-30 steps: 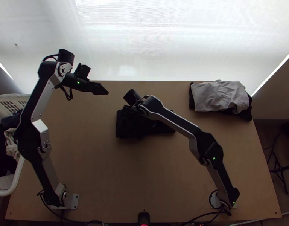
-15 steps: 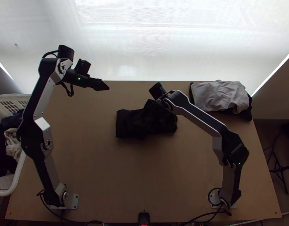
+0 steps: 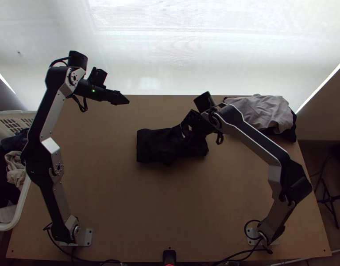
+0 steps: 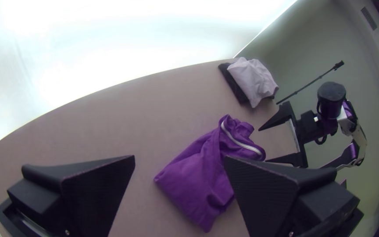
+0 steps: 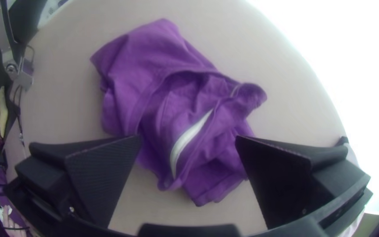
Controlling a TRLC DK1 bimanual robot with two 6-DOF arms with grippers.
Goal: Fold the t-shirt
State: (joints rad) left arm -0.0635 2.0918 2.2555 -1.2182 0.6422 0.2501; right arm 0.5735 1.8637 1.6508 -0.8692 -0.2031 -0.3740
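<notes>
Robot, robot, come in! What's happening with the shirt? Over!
Left end effector open. Right end effector open, close to t-shirt. Shirt rumpled, unheld. Nothing lying on it.

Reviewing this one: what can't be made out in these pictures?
- T-shirt, right wrist view: lower layers hidden by its upper folds.
- Right gripper, right wrist view: any contact with the shirt; its fingers cover parts of the cloth.
- Dark cloth, top view: mostly covered by grey cloth.
- Basket, top view: cut off by left edge.
</notes>
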